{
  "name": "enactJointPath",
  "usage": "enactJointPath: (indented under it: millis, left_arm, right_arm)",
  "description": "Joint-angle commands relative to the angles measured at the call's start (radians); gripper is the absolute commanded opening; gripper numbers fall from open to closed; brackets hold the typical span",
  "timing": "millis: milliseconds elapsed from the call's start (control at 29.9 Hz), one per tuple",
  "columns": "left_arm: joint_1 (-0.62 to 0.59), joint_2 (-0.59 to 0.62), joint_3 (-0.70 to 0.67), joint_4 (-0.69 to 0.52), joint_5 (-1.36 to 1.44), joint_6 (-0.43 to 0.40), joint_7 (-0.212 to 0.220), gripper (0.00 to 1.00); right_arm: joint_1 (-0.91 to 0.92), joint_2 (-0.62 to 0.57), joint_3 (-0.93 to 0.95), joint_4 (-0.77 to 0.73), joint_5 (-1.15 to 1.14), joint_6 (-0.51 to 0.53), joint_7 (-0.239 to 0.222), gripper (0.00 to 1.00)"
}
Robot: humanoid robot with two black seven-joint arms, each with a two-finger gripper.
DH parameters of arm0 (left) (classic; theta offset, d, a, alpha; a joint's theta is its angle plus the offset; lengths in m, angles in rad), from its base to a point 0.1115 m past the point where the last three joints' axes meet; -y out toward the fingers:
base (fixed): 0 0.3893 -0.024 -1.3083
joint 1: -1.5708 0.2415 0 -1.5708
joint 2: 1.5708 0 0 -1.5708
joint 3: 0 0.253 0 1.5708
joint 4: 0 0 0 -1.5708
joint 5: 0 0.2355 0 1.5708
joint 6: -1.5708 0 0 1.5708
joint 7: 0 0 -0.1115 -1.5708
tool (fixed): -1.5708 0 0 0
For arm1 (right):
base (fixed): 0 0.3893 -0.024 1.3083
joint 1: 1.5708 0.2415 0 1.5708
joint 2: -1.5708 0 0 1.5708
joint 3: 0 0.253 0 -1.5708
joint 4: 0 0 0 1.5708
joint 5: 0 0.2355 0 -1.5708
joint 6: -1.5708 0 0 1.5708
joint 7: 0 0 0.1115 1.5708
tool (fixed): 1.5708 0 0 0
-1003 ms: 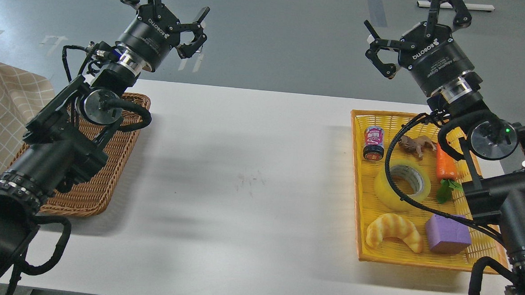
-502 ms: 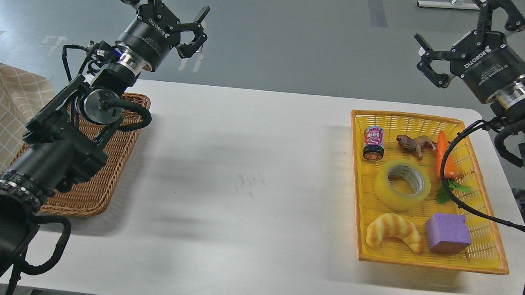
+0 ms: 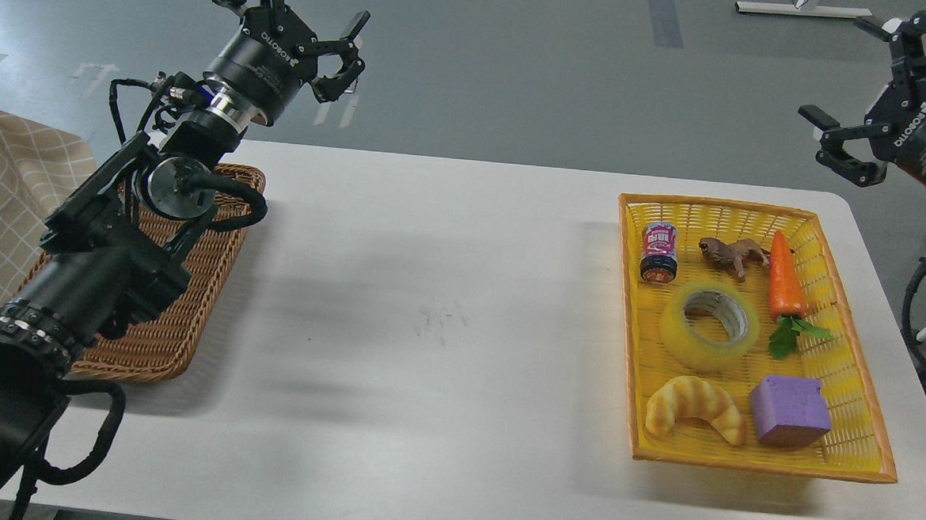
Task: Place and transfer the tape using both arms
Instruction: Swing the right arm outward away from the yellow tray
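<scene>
The tape (image 3: pixel 709 326), a wide translucent yellow roll with a grey-white core, lies flat in the middle of the yellow basket (image 3: pixel 848 464) at the right of the white table. My left gripper (image 3: pixel 297 17) is open and empty, raised above the far left of the table beyond and to the right of the brown wicker tray (image 3: pixel 165 339). My right gripper (image 3: pixel 876 91) is open and empty, high at the far right edge of the view, beyond the table's right end and well away from the tape.
The yellow basket also holds a small can (image 3: pixel 659 252), a toy animal (image 3: pixel 734 254), a carrot (image 3: pixel 785 283), a croissant (image 3: pixel 694 409) and a purple block (image 3: pixel 789 410). A checked cloth (image 3: pixel 7 196) lies at the far left.
My right arm has swung to the right, off the yellow basket, uncovering the tape and carrot. The left arm and the objects have not moved.
</scene>
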Motion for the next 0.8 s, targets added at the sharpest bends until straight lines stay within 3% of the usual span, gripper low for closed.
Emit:
enactJointPath:
  millis: [0,268,502,769]
  left_arm:
    - [0.0,0.0,0.0,0.0,0.0,0.0,0.0,0.98]
    - [0.0,0.0,0.001,-0.001,0.0,0.0,0.0,0.99]
    - [-0.003,0.0,0.001,-0.001,0.0,0.0,0.0,0.98]
    - [0.0,0.0,0.001,-0.001,0.002,0.0,0.0,0.99]
  right_arm:
    - [-0.009,-0.077,-0.007,0.047,0.0,0.0,0.0,1.0]
    - [-0.051,-0.249,-0.029,0.124,0.0,0.0,0.0,1.0]
    - [-0.072,-0.431,-0.159,0.248,-0.069,0.0,0.002,1.0]
    - [-0.072,-0.473,-0.165,0.296,-0.368,0.0,0.002,1.0]
